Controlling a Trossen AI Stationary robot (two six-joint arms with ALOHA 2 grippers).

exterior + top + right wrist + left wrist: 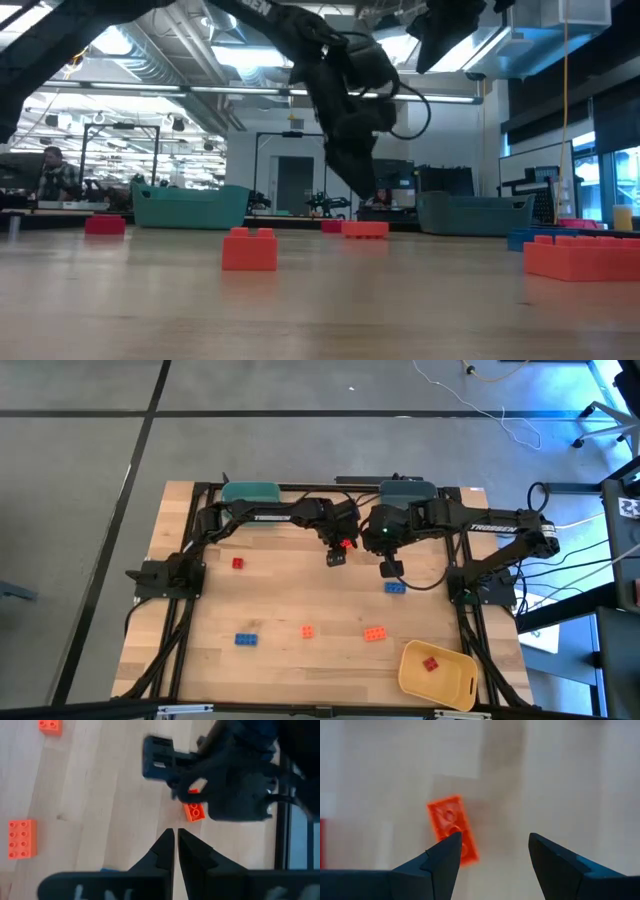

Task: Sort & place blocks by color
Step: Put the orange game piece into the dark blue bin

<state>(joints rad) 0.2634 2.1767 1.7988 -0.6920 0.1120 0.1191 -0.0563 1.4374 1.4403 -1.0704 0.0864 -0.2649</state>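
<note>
An orange-red oblong block lies flat on the wood at the table's far middle. My left gripper hangs open just above it, pointing steeply down. The block sits off to one side of the gap, and one fingertip hides its near end. My right gripper is shut, holds nothing and hangs higher, to the right of the left one, above a blue block. Other blocks lie loose: red, blue, and two orange ones.
A yellow bin at the near right holds a red block. A teal bin and a grey-blue bin stand on the far edge. Bare wood shows between the loose blocks in the table's middle.
</note>
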